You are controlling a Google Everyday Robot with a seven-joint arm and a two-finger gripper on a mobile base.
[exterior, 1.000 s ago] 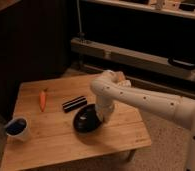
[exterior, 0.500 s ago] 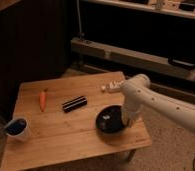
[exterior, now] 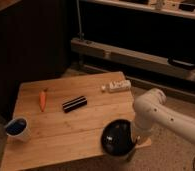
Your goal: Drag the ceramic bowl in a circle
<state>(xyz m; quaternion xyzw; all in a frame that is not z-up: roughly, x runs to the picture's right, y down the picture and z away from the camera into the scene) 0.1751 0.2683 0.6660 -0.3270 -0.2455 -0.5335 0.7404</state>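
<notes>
The ceramic bowl [exterior: 118, 139], wide, glossy and black, is held above the front right corner of the wooden table [exterior: 56, 135], partly over the front edge. My white arm [exterior: 156, 107] comes in from the right and bends down to the bowl's right rim. The gripper [exterior: 135, 141] is at that rim, mostly hidden behind the wrist and the bowl.
An orange carrot [exterior: 42, 99] lies at the left of the table and a short black bar [exterior: 74, 104] near the middle. A white cup with blue inside [exterior: 17, 128] stands at the left edge. A small white object [exterior: 117, 86] lies at the back right edge. Dark shelving stands behind.
The bowl has been carried right and toward the front, from the table's middle to its front right corner. My arm has swung right with it.
</notes>
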